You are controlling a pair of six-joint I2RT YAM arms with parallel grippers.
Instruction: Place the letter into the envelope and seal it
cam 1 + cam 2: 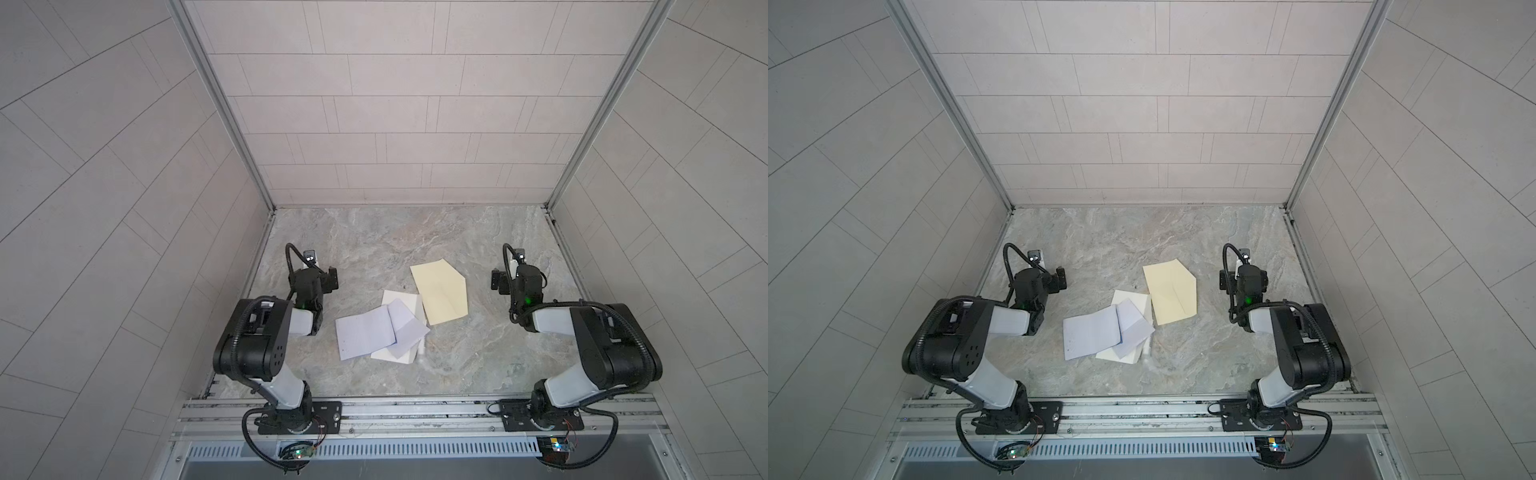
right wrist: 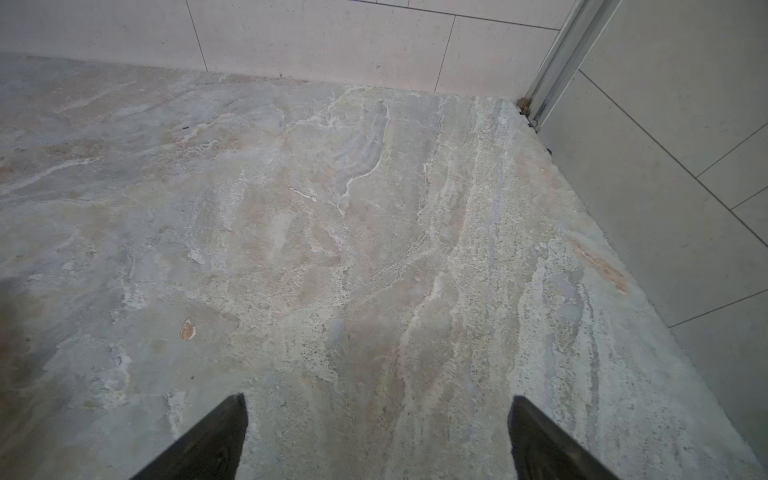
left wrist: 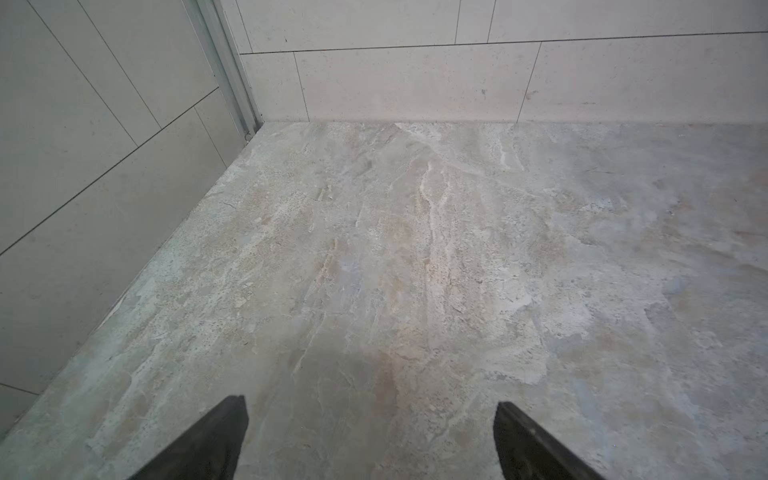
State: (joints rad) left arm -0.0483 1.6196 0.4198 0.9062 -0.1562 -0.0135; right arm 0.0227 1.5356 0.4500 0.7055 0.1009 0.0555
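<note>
While the cream envelope (image 1: 441, 291) (image 1: 1172, 291) lay flat on the marble table (image 1: 478, 361), right of centre in both top views, the letter (image 1: 365, 336) (image 1: 1090, 337) lay outside it, just to its left and nearer the arm bases. The letter showed as pale lavender paper in two angled panels; whether that was one creased sheet or two could not be told. It rested on a cream sheet (image 1: 397, 299) whose corners stuck out at the far and near sides. A thin white stick (image 1: 420, 353) poked out at the pile's near right edge. The envelope's near left edge met the pile, though which lay on top was unclear.

Only the top views showed the papers. The wrist views looked away from them, over bare table toward the tiled walls (image 3: 415, 83). What they did show was each pair of dark fingertips: the left gripper (image 3: 370, 405) stood with its jaws spread wide over bare marble, holding nothing, and the right gripper (image 2: 376, 401) was spread the same way. Both arms were folded back, well apart from the papers, one at each side.
</note>
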